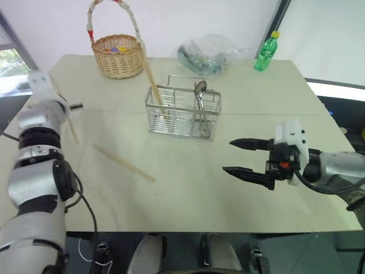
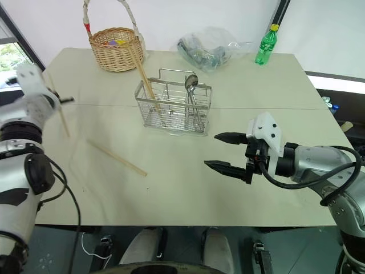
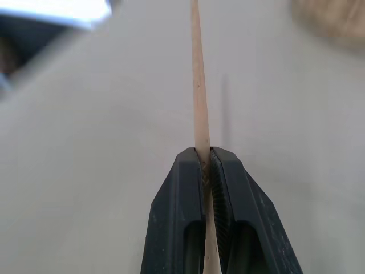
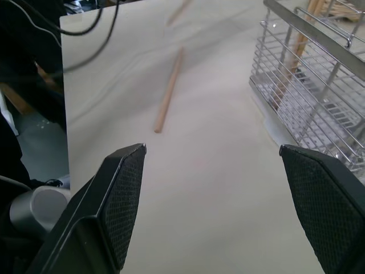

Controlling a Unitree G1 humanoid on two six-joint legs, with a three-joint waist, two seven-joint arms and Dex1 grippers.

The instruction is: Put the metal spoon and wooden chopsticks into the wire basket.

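left gripper (image 3: 206,171): black ribbed jaws pinched tight on 1 wooden chopstick (image 1: 71,127), which slants blurred and nearer flat than upright from the grip, clear of the table (image 1: 239,205), at the table's left side.
key relation: the wire basket (image 1: 182,113) lies well to the right of this hand and about level with it; the held stick's long axis is tilted well over, so it must be turned upright to drop in end-first once over a compartment.
nearer arm: the left for this stick and for the loose chopstick (image 1: 124,164), which lies flat and slantwise on the table between the left arm and the basket.
right gripper (image 1: 242,157): fingers spread wide, holding nothing, hovering right of and nearer than the basket.
already in basket: two other chopsticks leaning in the left compartment; the metal spoon (image 1: 200,97) standing bowl-up in the right one.
materials: plain tan wood, thin and round; shiny silver spoon; see-through silver wire grid with a raised handle; matte pale tabletop.
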